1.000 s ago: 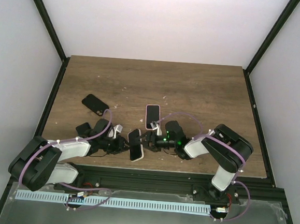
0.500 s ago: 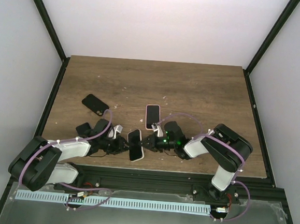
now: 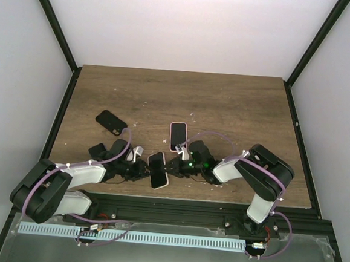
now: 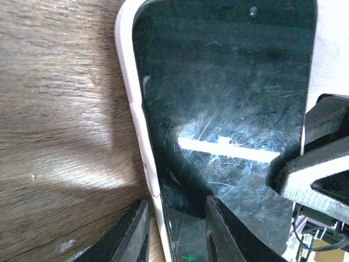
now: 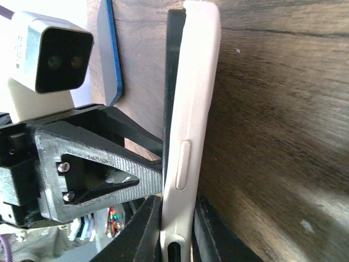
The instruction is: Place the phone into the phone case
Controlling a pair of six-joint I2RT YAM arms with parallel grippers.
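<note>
The phone, with a black scratched screen, sits in a white phone case near the table's front edge. Only my right gripper holds it. My left gripper is part open across the case's long rim, one finger on the wood side and one on the screen. In the right wrist view the case stands edge-on with the dark phone against its left face. My right gripper is shut on its long side, by the side button. From above, the left gripper and right gripper flank the phone.
A second phone in a pink case lies just behind the right gripper. A black phone lies at the left. A blue slab rests beyond the left gripper. The table's front edge is close.
My right gripper has closed from open onto the long side of the cased phone. The left gripper has stayed part open, and the phone has hardly moved.
</note>
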